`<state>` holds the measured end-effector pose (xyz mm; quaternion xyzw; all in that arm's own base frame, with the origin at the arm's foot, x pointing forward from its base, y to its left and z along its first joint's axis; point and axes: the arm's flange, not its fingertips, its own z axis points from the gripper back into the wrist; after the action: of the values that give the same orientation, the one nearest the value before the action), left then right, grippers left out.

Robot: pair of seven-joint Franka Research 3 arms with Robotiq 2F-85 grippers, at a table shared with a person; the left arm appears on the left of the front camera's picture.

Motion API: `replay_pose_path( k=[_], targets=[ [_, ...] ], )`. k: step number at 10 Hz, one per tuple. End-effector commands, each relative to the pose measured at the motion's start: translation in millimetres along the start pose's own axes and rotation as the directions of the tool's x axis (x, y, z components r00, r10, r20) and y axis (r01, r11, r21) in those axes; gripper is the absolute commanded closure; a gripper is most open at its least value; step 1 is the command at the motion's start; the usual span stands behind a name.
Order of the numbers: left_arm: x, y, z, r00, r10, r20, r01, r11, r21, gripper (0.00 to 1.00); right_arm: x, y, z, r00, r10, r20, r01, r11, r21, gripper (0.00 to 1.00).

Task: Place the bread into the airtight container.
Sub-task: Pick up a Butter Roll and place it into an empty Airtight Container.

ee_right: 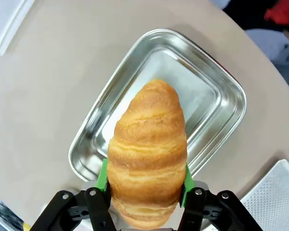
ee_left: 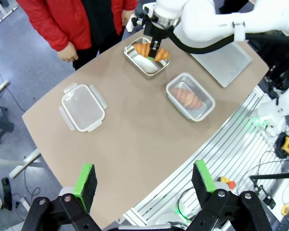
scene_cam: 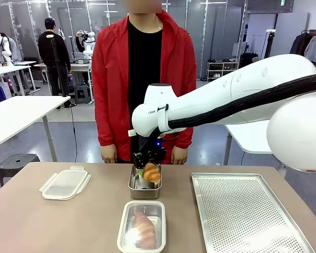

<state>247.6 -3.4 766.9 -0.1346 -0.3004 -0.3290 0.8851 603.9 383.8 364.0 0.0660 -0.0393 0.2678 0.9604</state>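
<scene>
A golden croissant is gripped between the green pads of the right tool, which is closed on it from both sides. The bread is held above a small steel pan that is seen below it in the right wrist view; no contact between bread and pan floor can be made out, and the pan's floor is bare. In the front view the pan is placed at the far middle of the brown worktop, just in front of a person in a red jacket. Nearer the robot, a clear container with a second croissant inside it is set apart from the pan. A translucent lid is laid to the left, well apart from both. A perforated metal tray is positioned to the right. The left tool is held high over the near edge of the worktop, its fingers spread wide with nothing between them.
</scene>
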Motion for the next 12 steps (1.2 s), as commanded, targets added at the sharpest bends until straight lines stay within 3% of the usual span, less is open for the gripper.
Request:
replay_pose_path(
  k=[1, 4, 5, 6, 11, 12],
  targets=[
    [0.5, -1.1, 1.4, 1.000, -0.011, 0.006, 0.011, 1.000, -0.014, 0.00, 12.5, 7.4, -10.7, 0.994, -0.101, 0.045, 0.102, 0.995, -0.018, 0.37],
    [0.5, -1.1, 1.4, 1.000, -0.011, 0.006, 0.011, 1.000, -0.014, 0.00, 20.6, 7.2, -27.7, 0.990, -0.138, 0.042, 0.139, 0.990, -0.031, 0.37],
    [0.5, -1.1, 1.4, 1.000, -0.011, 0.006, 0.011, 1.000, -0.014, 0.00, 20.7, 7.5, -31.2, 0.989, -0.141, 0.033, 0.142, 0.990, -0.025, 0.15],
    [0.5, -1.1, 1.4, 1.000, -0.011, 0.006, 0.011, 1.000, -0.014, 0.00, 20.4, 7.6, -32.3, 0.989, -0.143, 0.031, 0.144, 0.989, -0.024, 0.00],
    [0.5, -1.1, 1.4, 1.000, -0.011, 0.006, 0.011, 1.000, -0.014, 0.00, 12.7, 13.7, -38.7, 0.991, -0.130, 0.012, 0.130, 0.988, -0.080, 0.00],
    [0.5, -1.1, 1.4, 1.000, -0.011, 0.006, 0.011, 1.000, -0.014, 0.00, 17.6, 11.3, -34.2, 0.994, -0.110, 0.024, 0.110, 0.994, 0.001, 0.00]
  ],
)
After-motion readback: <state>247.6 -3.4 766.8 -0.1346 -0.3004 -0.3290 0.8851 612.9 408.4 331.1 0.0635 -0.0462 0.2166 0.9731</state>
